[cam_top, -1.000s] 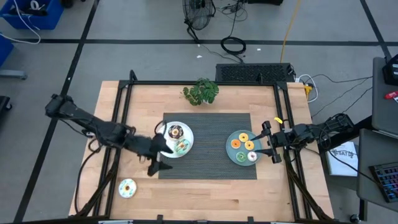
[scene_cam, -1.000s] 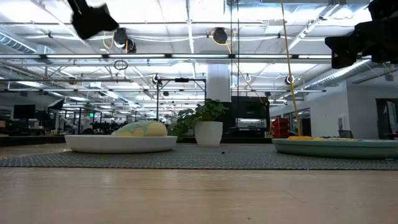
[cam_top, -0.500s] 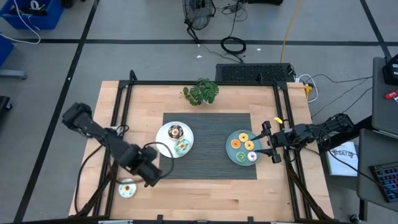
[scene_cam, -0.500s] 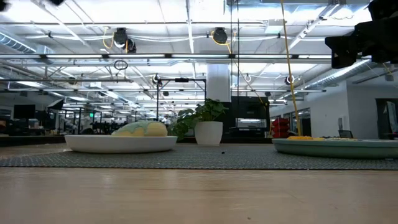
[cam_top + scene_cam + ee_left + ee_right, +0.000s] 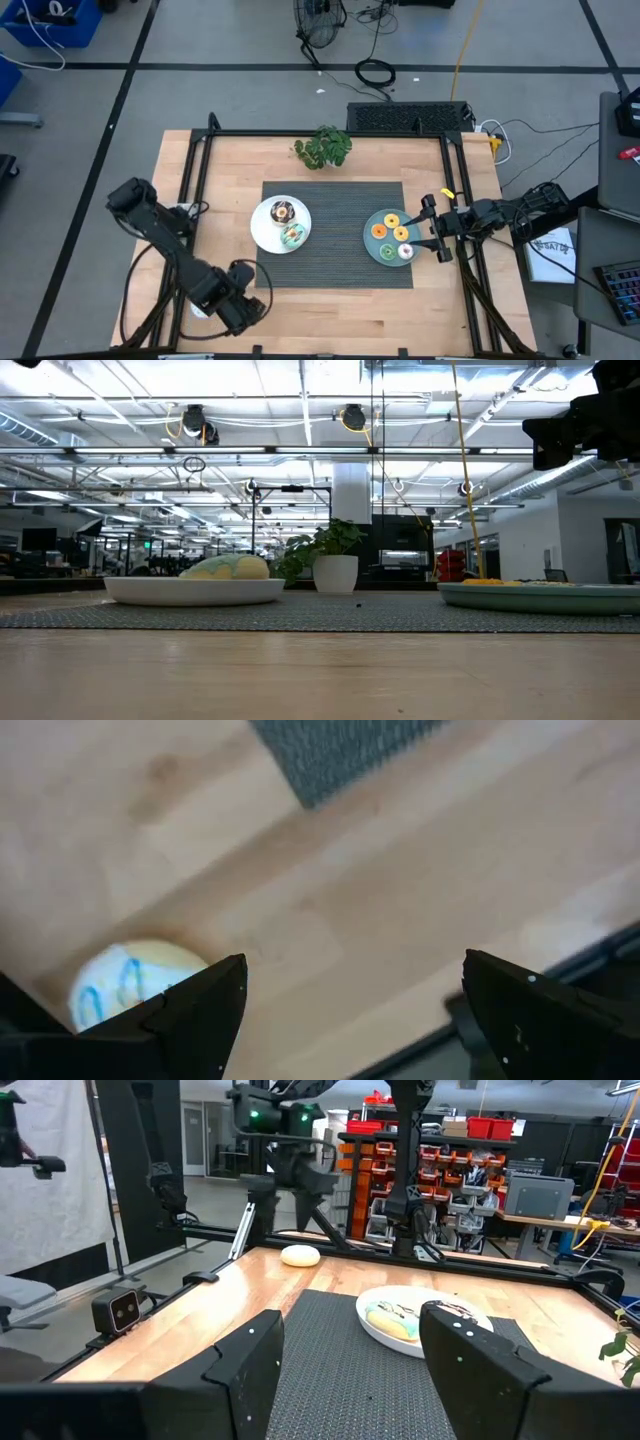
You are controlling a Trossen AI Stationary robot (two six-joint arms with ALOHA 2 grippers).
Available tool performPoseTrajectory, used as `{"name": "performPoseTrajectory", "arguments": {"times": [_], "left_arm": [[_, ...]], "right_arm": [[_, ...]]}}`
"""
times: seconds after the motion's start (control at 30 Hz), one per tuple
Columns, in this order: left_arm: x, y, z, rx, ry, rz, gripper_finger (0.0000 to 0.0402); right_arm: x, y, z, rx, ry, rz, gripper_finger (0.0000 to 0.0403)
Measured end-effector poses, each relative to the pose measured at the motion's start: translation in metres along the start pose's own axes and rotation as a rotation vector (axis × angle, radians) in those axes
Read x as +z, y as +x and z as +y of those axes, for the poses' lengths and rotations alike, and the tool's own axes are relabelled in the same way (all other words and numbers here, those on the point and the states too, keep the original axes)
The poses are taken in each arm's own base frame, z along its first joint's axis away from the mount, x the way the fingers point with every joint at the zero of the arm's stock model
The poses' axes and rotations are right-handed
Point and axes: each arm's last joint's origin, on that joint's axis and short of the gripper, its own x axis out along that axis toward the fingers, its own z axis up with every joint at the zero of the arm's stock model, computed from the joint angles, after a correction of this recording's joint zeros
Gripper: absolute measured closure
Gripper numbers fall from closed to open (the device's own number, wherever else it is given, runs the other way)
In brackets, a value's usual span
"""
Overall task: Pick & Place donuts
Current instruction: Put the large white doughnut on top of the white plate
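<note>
Relative to the white plate [image 5: 265, 232]: a chocolate donut [image 5: 283, 212] and a mint-green donut [image 5: 292, 237] lie flat on it. A white-iced donut [image 5: 125, 982] with blue squiggles lies flat on bare wood, well apart toward the table's front-left corner.

The left arm reached down to the table's front-left corner, its left gripper [image 5: 243, 311] low over the wood, fingers [image 5: 195, 1005] spread wide — nothing between them. The right gripper [image 5: 432, 229] waited at the table's right side, fingers [image 5: 250, 1370] parted, empty.
</note>
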Motion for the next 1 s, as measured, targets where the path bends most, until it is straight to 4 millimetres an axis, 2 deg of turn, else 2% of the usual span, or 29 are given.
{"name": "performPoseTrajectory", "arguments": {"times": [0.4,0.73,0.9,1.0], "left_arm": [[-0.034,0.035,0.0,0.2,-0.138,0.163,0.0036],[-0.052,0.042,0.007,0.227,-0.167,0.087,0.0037],[-0.059,0.041,0.019,0.318,-0.152,0.076,0.0037],[-0.066,0.038,0.024,0.314,-0.154,0.052,0.0037]], "right_arm": [[0.0,0.0,0.0,0.0,0.0,-0.001,0.0181],[0.0,0.0,0.0,0.0,0.0,0.0,0.0181],[0.0,0.0,0.0,0.0,0.0,0.0,0.0181],[0.0,0.0,0.0,0.0,0.0,0.0,0.0181]]}}
